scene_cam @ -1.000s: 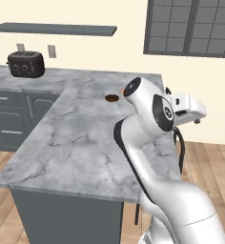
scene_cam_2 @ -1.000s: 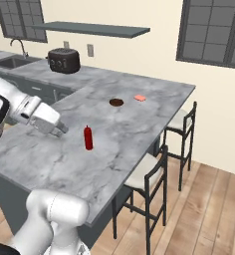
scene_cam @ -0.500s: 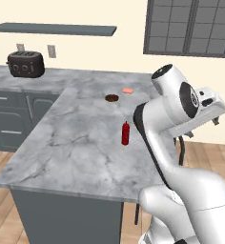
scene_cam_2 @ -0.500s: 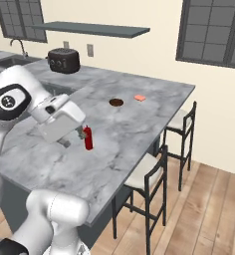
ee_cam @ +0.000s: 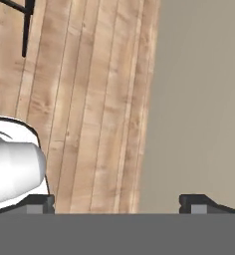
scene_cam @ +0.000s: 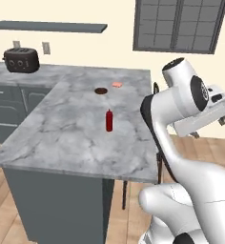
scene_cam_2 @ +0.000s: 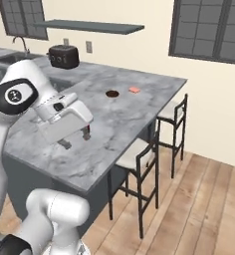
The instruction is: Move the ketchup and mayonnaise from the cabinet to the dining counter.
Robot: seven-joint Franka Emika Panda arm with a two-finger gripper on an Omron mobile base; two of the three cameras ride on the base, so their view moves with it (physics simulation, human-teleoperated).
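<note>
The ketchup was on the surface and my claw was empty.

The ketchup (scene_cam: 109,120) stood up straight near the middle of the dining surface (scene_cam: 76,138), with nothing touching it. A small dark round thing (scene_cam: 100,90) and a little pink thing (scene_cam: 117,85) sat farther back, well apart from the bottle. My claw (scene_cam_2: 74,139) hung off to the side of the surface, away from the bottle, with its two tips (ee_cam: 196,201) spread wide and holding nothing. In my hand view I looked down at the wooden floor (ee_cam: 89,99). I think the ketchup part was done. Next I would need to find the mayonnaise in the cabinet, reach in with my claw spread, and pinch the jar gently.
</note>
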